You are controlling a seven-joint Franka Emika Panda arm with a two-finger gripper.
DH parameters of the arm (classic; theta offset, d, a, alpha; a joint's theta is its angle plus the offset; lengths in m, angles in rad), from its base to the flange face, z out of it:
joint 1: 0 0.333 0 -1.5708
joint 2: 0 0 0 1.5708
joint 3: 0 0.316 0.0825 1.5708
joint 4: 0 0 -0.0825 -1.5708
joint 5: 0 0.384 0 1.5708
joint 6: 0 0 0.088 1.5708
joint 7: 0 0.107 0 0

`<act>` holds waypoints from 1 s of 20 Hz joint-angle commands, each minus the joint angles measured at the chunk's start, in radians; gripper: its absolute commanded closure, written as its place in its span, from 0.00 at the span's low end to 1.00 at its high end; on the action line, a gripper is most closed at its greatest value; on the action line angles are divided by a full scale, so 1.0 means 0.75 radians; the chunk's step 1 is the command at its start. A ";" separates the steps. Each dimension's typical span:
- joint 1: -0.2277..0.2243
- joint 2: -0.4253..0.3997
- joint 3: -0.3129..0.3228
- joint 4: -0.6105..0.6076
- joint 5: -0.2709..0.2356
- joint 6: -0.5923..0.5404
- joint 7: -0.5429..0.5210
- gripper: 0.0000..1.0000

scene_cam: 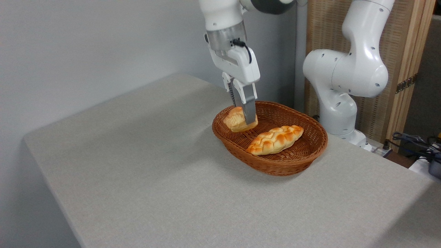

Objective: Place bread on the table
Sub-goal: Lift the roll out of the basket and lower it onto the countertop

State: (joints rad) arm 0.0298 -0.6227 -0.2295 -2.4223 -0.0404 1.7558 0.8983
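The tool (245, 119) points straight down over the wicker basket (296, 162), its two fingers (248, 106) closed on the small round bun (236, 120). The bun sits tilted between them, its ridged side turned toward the camera, at the basket's 10 o'clock rim; whether it is raised clear of the weave or resting on it cannot be told from this angle. A longer braided loaf (275, 139) lies inside the basket toward 4 o'clock of the bun, near it but apart. The basket stands on the grey speckled worktop (137, 172), toward the worktop's 2 o'clock side. The white robot arm's base (339, 113) rises at the basket's 2 to 3 o'clock, beyond the worktop's far edge, before a wooden screen (406, 69).
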 commanded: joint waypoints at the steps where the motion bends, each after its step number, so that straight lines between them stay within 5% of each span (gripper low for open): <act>1: -0.007 0.132 0.136 0.210 -0.022 0.007 0.011 0.87; 4: -0.017 0.381 0.142 0.421 -0.073 0.027 0.011 0.78; 5: -0.025 0.496 0.140 0.478 -0.085 0.029 0.007 0.60; 8: -0.066 0.734 0.130 0.548 -0.140 0.159 -0.011 0.52; 10: -0.072 0.803 0.102 0.546 -0.151 0.289 -0.081 0.44; 15: -0.073 0.849 0.075 0.546 -0.147 0.357 -0.104 0.00; 20: -0.073 0.849 0.075 0.548 -0.138 0.357 -0.097 0.00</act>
State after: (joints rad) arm -0.0235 0.0237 -0.1781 -2.0142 -0.1360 2.0263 0.8214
